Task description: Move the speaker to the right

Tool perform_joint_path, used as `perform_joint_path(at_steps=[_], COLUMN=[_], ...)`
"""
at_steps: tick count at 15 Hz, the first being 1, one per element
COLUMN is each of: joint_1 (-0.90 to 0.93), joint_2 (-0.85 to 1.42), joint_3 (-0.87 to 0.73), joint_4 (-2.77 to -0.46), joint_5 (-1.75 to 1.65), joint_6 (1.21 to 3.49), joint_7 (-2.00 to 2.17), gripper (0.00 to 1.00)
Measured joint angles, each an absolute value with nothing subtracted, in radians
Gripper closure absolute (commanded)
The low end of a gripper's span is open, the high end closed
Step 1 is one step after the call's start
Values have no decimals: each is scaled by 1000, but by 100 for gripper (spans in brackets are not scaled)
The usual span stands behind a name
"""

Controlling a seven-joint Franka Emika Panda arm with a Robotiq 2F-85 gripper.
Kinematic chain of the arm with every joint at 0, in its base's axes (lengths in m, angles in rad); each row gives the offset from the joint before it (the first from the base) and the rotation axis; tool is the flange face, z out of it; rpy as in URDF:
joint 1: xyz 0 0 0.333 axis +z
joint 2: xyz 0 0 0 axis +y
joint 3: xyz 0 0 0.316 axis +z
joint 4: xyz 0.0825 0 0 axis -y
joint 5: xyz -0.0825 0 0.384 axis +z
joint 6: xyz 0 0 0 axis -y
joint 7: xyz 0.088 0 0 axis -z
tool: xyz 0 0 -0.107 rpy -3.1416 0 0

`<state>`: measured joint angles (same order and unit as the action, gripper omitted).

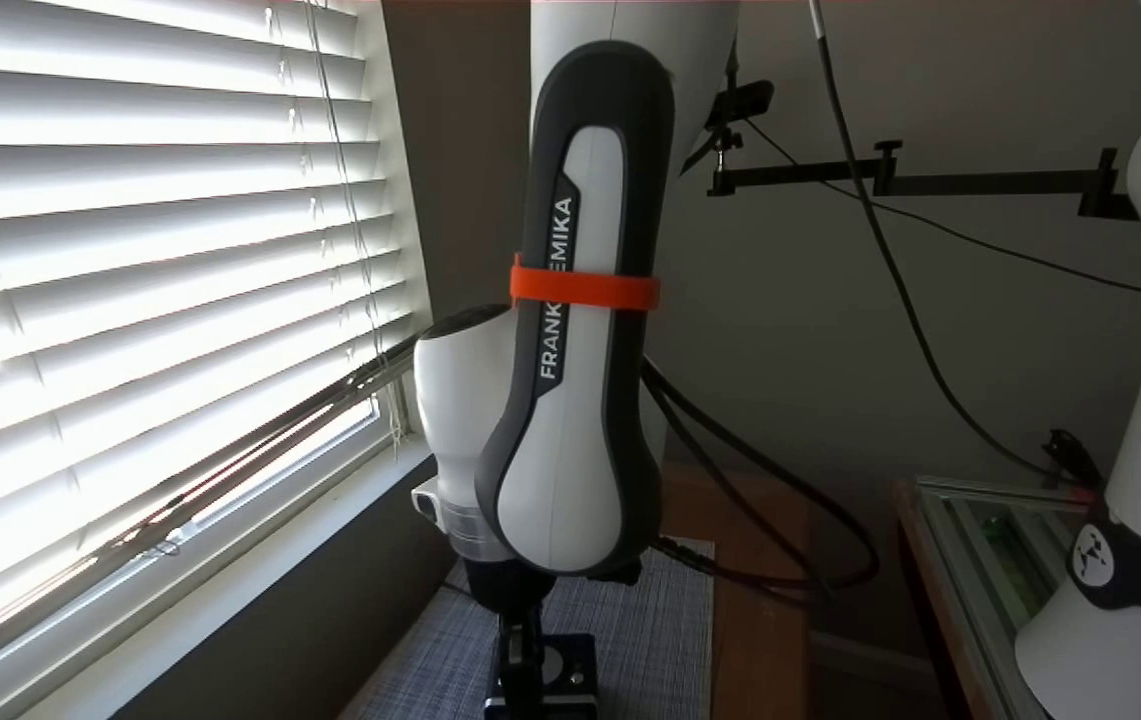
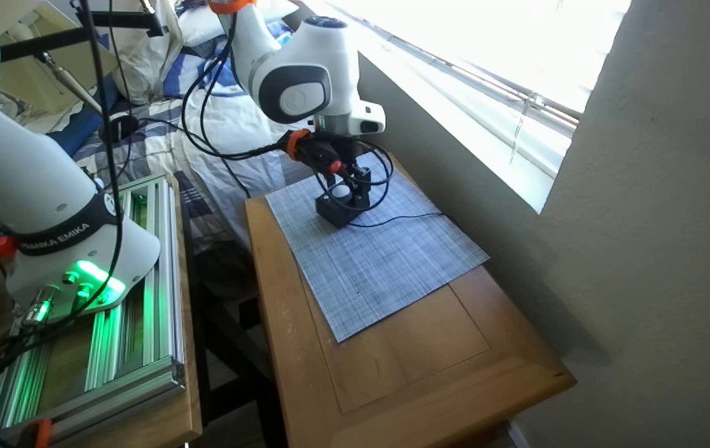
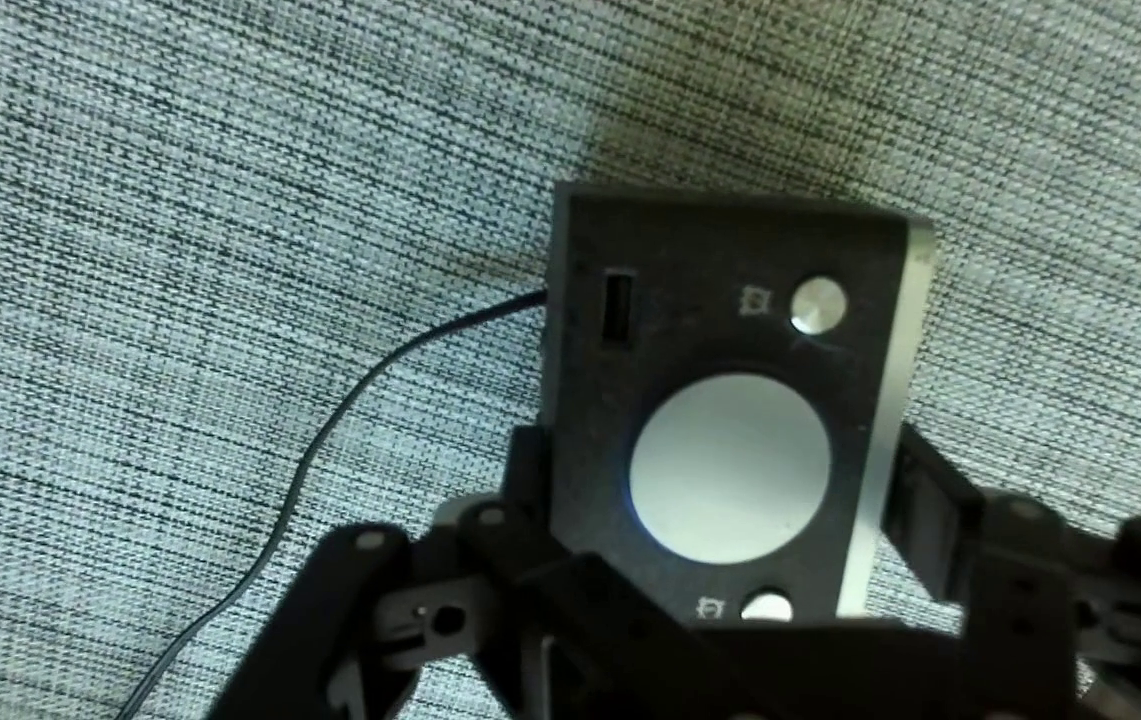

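Note:
The speaker (image 3: 585, 400) is a dark box with a big round silver button and a light strip along one edge. It rests on or just above the grey woven mat; I cannot tell which. In the wrist view my gripper (image 3: 720, 480) has one finger along each side of it. The left finger lies flush on its side. The right fingertip meets the light strip, and any gap there is hidden. The speaker also shows in both exterior views (image 1: 580, 672) (image 2: 331, 213), partly hidden by the gripper (image 2: 348, 183). Its near part in the wrist view is hidden.
The mat (image 2: 386, 274) covers much of a wooden table (image 2: 411, 367). A thin cord (image 3: 315, 440) runs from the speaker across the mat. Looped cables (image 2: 386, 168) hang around the gripper. A wall and window sill (image 2: 504, 155) border the table.

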<state>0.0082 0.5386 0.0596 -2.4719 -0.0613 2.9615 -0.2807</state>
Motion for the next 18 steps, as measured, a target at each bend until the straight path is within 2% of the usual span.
perform_joint_path(at_steps=[7,12,13,18], joint_1=[-1,-109,-133,-199], joint_2=[524,412,378,268], joint_3=[71,167,185,229], joint_4=[-2472,-2487,-2489,-2515], joint_5=[-61,-62,-62,-56], joint_6=[2961,2887,2851,2766], joint_7=[-286,-401,-436,-526], gripper=[44,44,19,19])
